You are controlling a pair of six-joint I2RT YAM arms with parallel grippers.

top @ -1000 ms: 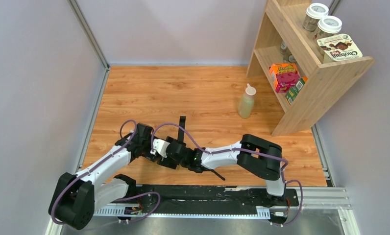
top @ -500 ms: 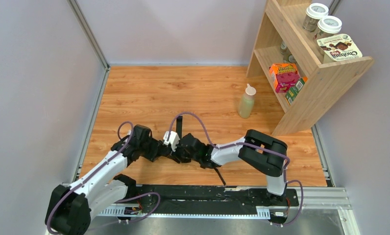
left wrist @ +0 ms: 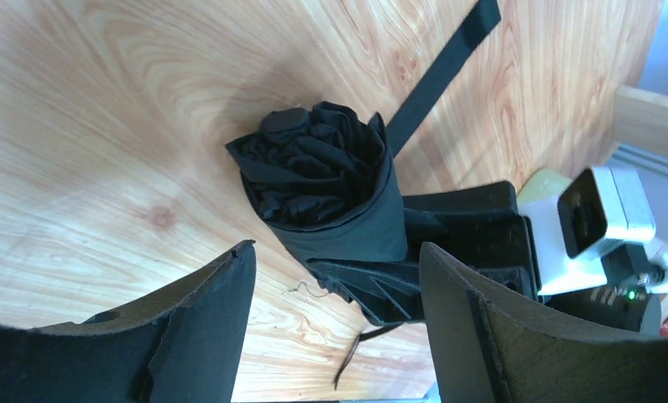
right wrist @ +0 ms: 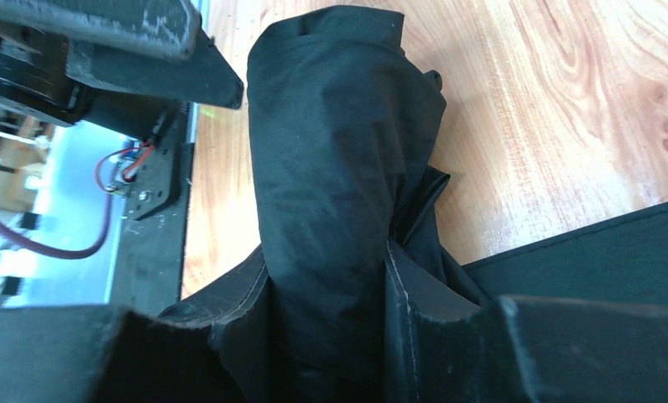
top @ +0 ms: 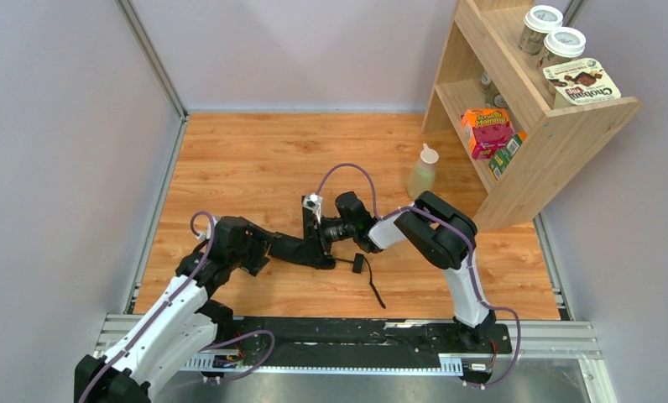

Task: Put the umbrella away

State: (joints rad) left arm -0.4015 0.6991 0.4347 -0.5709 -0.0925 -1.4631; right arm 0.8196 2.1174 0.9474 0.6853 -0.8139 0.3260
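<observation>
The umbrella (top: 320, 248) is a folded black fabric bundle lying on the wooden floor near the middle. Its closure strap (top: 310, 211) points to the far side. Its knob handle (top: 358, 262) and loop strap (top: 375, 290) trail toward the near edge. My right gripper (top: 325, 233) is shut on the canopy (right wrist: 331, 159), with the fabric pinched between its fingers (right wrist: 230, 294). My left gripper (top: 307, 252) is open. Its fingers (left wrist: 217, 302) stand wide apart just short of the bundle's end (left wrist: 318, 168) and do not touch it.
A pale green squeeze bottle (top: 422, 174) stands on the floor at the right. Behind it is a wooden shelf (top: 528, 143) with an orange box (top: 487, 130), jars (top: 542, 25) and a chocolate box (top: 582, 82). Grey walls enclose the floor.
My right gripper has carried the umbrella away from the near edge toward the middle of the floor. My left arm has drawn back a little. The knob handle and loop strap now show.
</observation>
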